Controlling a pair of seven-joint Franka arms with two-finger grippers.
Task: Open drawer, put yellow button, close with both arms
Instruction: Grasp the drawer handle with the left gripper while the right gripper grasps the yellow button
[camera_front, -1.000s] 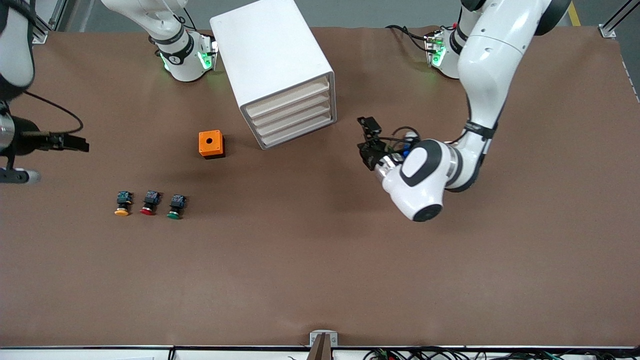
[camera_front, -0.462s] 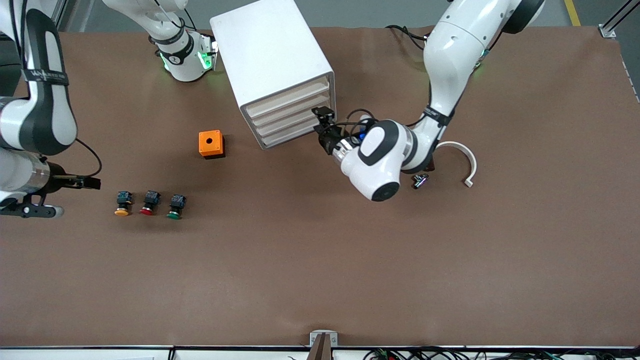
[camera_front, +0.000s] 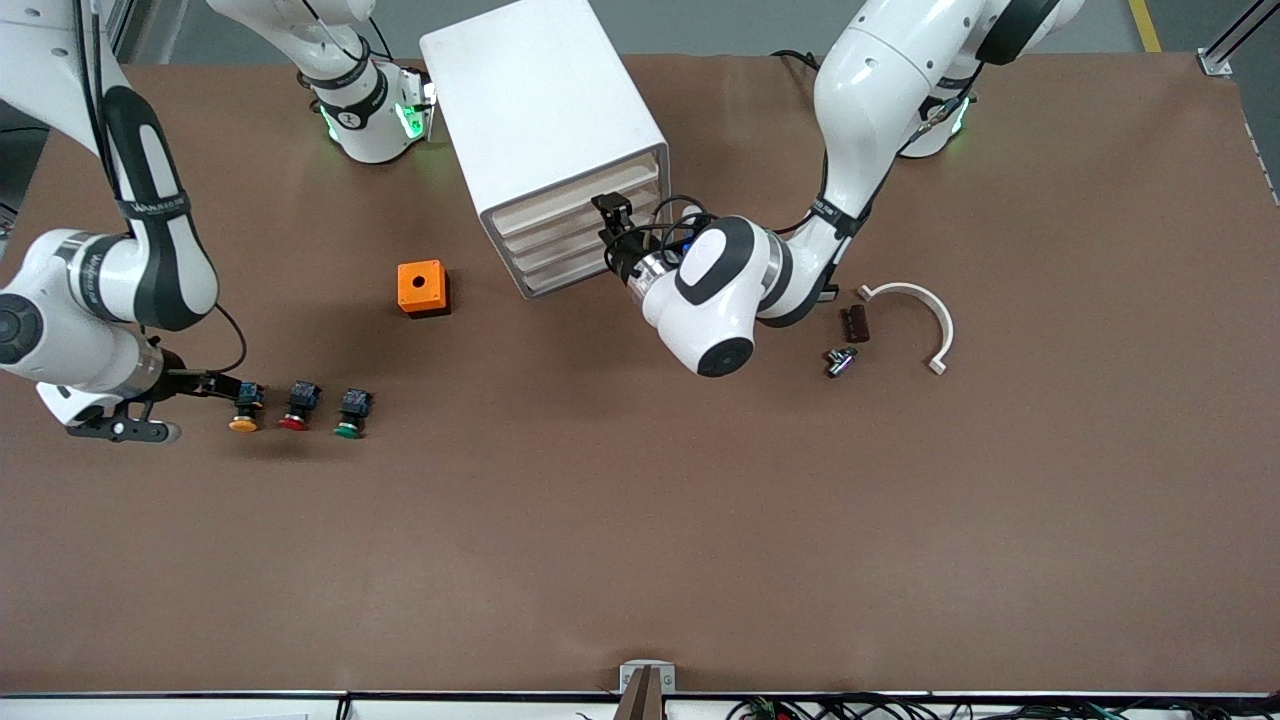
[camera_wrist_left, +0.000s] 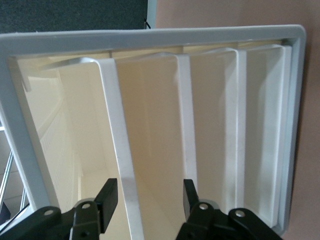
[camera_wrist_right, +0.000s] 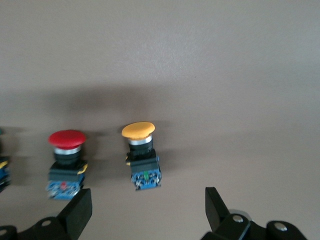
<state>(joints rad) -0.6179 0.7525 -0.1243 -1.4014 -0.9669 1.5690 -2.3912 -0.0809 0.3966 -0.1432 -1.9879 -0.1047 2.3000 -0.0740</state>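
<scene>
Front view, far left: the right hand (camera_front: 215, 386) is seen low over the bench (camera_front: 640, 560) at the middle left of the frame, its fingers spread and empty, pointed at the button row.
Right wrist view: the yellow button (camera_wrist_right: 141, 155) is shown lying on its side in the frame's centre, ahead of the gap between the two open fingers (camera_wrist_right: 77, 210) and not yet between them; the red button (camera_wrist_right: 66, 162) lies just beside it.
Button row: in the front view, the yellow button (camera_front: 244, 407), the red button (camera_front: 298, 405) and the green button (camera_front: 351, 413) are set side by side at the lower left, the yellow one nearest the right hand.
Orange box: an orange box (camera_front: 422, 288) with a round hole is placed left of centre, above the row.
Cabinet: the white cabinet (camera_front: 545, 140) is stood at upper centre, all four cream fronts flush; the drawer (camera_front: 580, 195), the uppermost, is judged shut.
Left hand: the left hand (camera_front: 612, 232) is held at the cabinet's front, right of centre; in the left wrist view its open fingers (camera_wrist_left: 107, 195) are seen straddling a white ridge of a drawer front (camera_wrist_left: 150, 135), nothing gripped.
Right of frame: a white curved piece (camera_front: 925, 310) and two small dark parts (camera_front: 850, 340) are left lying apart.
Step in hand: both reaches are judged under way, drawer-opening first.
Next move: closure on the drawer's lip and a straight outward pull are called for, while the right hand is advanced around the yellow button alone, clear of the red.
</scene>
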